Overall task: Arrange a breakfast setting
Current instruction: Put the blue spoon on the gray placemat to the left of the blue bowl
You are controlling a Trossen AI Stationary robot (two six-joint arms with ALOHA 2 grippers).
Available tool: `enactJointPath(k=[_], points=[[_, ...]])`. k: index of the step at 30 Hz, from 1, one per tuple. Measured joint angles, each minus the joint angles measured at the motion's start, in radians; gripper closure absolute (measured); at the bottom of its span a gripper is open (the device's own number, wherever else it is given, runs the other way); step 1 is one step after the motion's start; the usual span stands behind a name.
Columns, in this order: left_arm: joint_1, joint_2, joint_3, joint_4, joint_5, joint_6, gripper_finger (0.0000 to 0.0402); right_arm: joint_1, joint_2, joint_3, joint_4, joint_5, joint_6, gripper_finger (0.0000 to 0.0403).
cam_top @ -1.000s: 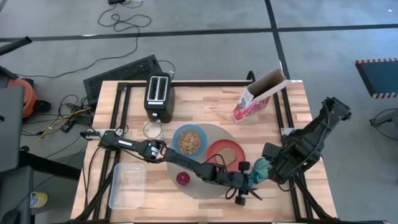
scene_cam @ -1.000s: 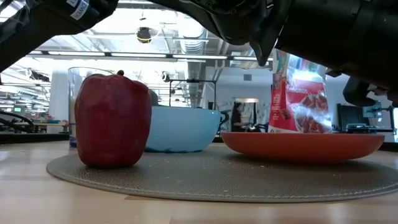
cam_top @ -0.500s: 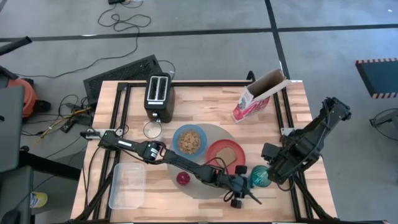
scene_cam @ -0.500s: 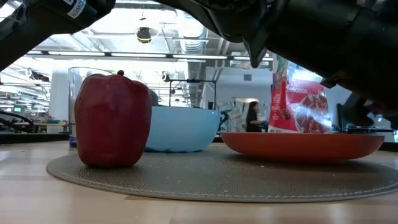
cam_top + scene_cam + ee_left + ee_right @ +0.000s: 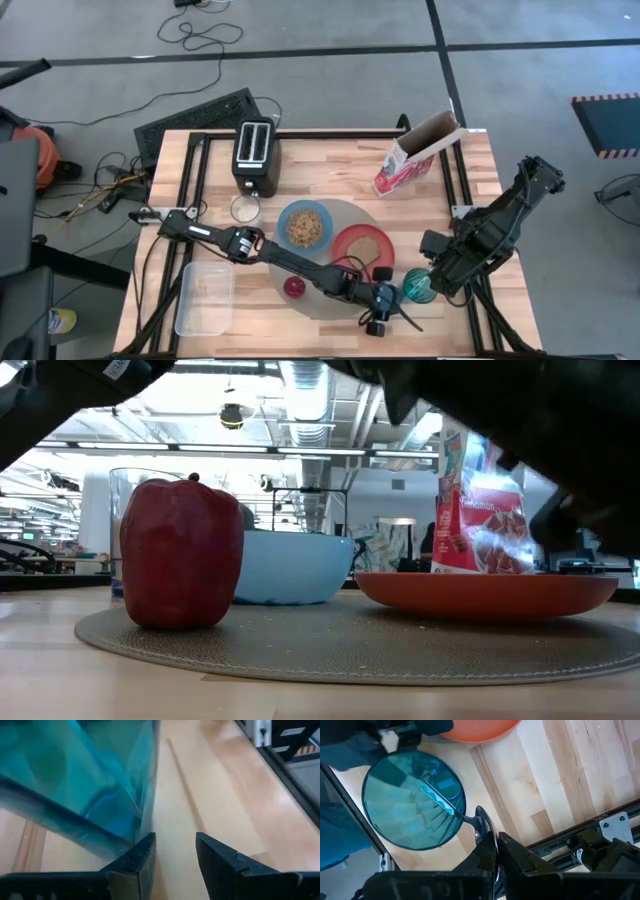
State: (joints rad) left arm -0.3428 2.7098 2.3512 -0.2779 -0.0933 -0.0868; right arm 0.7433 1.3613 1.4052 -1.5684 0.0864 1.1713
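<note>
The teal glass stands upright on the wood just right of the round mat. My left gripper reaches across the mat to the glass's side, open, with bare table between its fingers. My right gripper hangs over the glass's rim, shut on the small spoon. On the mat rest the light-blue bowl, the red apple and the red-orange plate bearing the toast slice. My left gripper has one finger right beside the glass's wall; whether it touches I cannot tell. My right gripper pinches the spoon's metal end between its two fingers from above, pointing down. The spoon's other end slants down into the glass.
A black-and-silver toaster stands at the far left and an open cereal box at the far right. A clear plastic tub lies near the left edge, a clear glass beside the bowl.
The teal glass, which leaned a second ago, now stands upright right of the mat. My left gripper has drawn back a little from it toward the table's left and near edge and has tipped.
</note>
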Motion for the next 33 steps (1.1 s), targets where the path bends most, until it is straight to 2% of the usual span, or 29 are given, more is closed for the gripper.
enactJointPath(k=[8, 18, 27, 33], points=[[-0.033, -0.064, 0.005, -0.174, -0.037, -0.005, 0.0276, 0.0, 0.0, 0.015, -0.002, 0.0, -0.002, 0.0366], [-0.101, -0.133, 0.005, -0.388, -0.192, -0.033, 0.0276, 0.0, 0.0, 0.104, -0.002, 0.0, -0.02, 0.0366], [-0.149, -0.174, 0.005, -0.431, -0.259, -0.034, 0.0276, -0.006, 0.0, 0.182, -0.002, 0.02, -0.032, 0.0366], [-0.155, -0.174, 0.005, -0.445, -0.265, -0.048, 0.0276, -0.026, 0.0, 0.225, -0.002, -0.001, -0.053, 0.0366]])
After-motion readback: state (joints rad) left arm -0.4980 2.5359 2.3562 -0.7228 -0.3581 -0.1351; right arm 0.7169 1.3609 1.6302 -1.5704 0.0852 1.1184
